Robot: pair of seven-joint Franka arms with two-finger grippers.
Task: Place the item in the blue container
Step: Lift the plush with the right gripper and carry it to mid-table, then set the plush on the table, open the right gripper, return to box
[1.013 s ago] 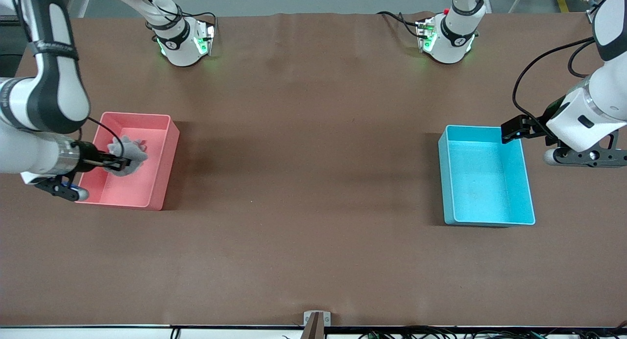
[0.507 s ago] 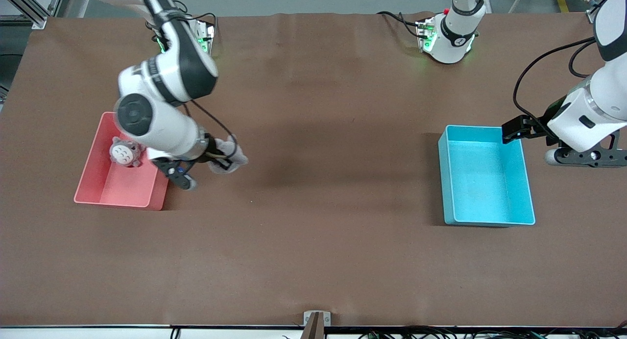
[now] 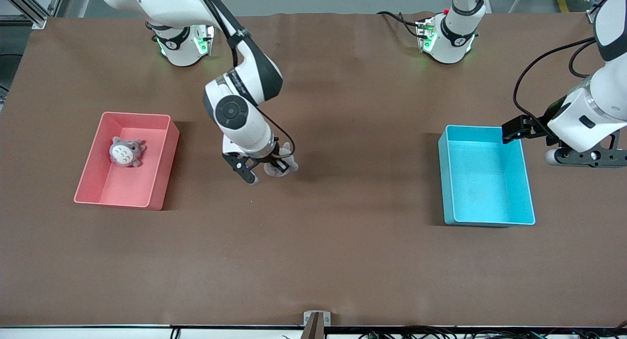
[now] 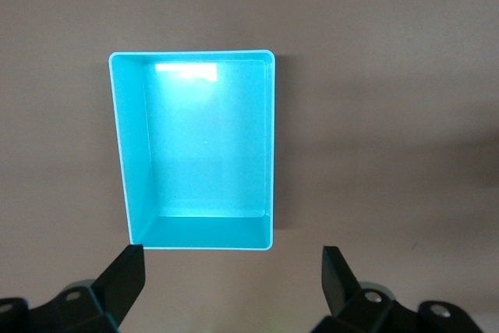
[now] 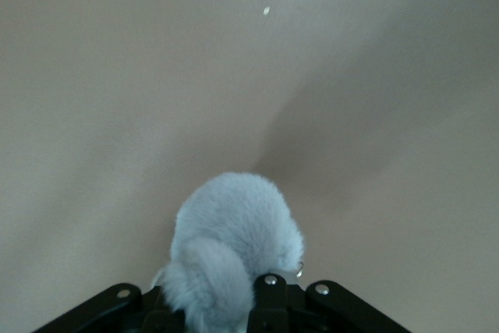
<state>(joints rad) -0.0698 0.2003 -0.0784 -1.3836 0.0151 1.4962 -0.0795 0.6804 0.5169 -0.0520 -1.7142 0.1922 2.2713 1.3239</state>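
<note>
Two bins on the brown bench (image 3: 313, 251), well apart. Front view: pink bin (image 3: 161, 182) sits toward the right arm's end w/ a grey-and-white plush toy (image 3: 126, 152) lying in it; blue container (image 3: 519, 192) sits toward the left arm's end, looks empty. Right gripper (image 3: 279, 166) hangs over bare bench between the bins, closer to the pink one, fingers clenched on a grey plush item (image 3: 285, 166). Left gripper (image 3: 513, 128) hovers over the container's rim at the edge farther from the front cam; that arm waits. Key relation: the container lies toward the left arm's end from the held item, w/ a wide stretch of open bench between. Its long axis runs near-to-far from the front cam, so the carry likely crosses a long wall.

Left wrist view: blue container (image 4: 129, 154) seen from above, nothing inside; left gripper (image 4: 234, 274) fingers spread wide, released, holding nothing.

Right wrist view: grey plush item (image 5: 234, 239) pinched in the right gripper (image 5: 242, 302), only bench (image 5: 117, 76) ahead; container not in sight here.
</note>
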